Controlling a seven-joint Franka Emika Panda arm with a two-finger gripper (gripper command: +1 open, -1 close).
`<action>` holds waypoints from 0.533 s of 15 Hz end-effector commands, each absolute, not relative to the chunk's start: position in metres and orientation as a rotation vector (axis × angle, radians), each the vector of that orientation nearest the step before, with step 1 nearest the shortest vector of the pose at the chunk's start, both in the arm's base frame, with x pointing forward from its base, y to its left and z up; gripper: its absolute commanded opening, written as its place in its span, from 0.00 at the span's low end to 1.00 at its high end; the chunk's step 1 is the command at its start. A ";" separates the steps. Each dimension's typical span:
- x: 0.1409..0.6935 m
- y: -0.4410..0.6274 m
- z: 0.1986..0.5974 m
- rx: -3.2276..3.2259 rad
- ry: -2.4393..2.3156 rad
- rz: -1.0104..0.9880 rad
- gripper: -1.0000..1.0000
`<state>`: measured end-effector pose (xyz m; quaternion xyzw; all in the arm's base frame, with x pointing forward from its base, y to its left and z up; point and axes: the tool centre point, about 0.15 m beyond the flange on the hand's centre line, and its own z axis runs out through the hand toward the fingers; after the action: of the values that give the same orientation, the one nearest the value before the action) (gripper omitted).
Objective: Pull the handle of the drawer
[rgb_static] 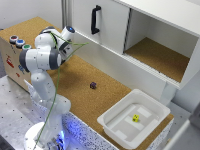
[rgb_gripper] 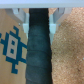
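The drawer handle point(rgb_static: 95, 20) is a black vertical bar on the white cabinet front at the back of the cork table. My arm is folded at the exterior view's left, and its hand point(rgb_static: 66, 36) sits well to the left of the handle and lower, apart from it. The fingers cannot be made out in that view. In the wrist view my gripper point(rgb_gripper: 37, 19) points down with its pale fingers point(rgb_gripper: 21, 19) closed on something dark. Below it are a box and the cork. The handle is out of the wrist view.
An open cabinet compartment point(rgb_static: 157, 55) lies right of the handle. A small dark cube point(rgb_static: 93, 85) lies on the cork table point(rgb_static: 75, 75). A white bin point(rgb_static: 112, 125) holds a yellow cube point(rgb_static: 135, 118). A brown box with coloured buttons point(rgb_static: 17, 41) stands at the left; its blue print point(rgb_gripper: 12, 45) shows in the wrist view.
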<state>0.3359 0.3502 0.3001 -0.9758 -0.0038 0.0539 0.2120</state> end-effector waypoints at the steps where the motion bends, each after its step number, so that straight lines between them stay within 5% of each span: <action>1: 0.320 0.281 0.270 -2.655 0.142 0.077 0.00; 8: 0.331 0.233 0.245 -2.690 0.116 0.169 0.00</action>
<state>0.3354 0.2823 0.3010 -0.9763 0.0438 0.0390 0.2082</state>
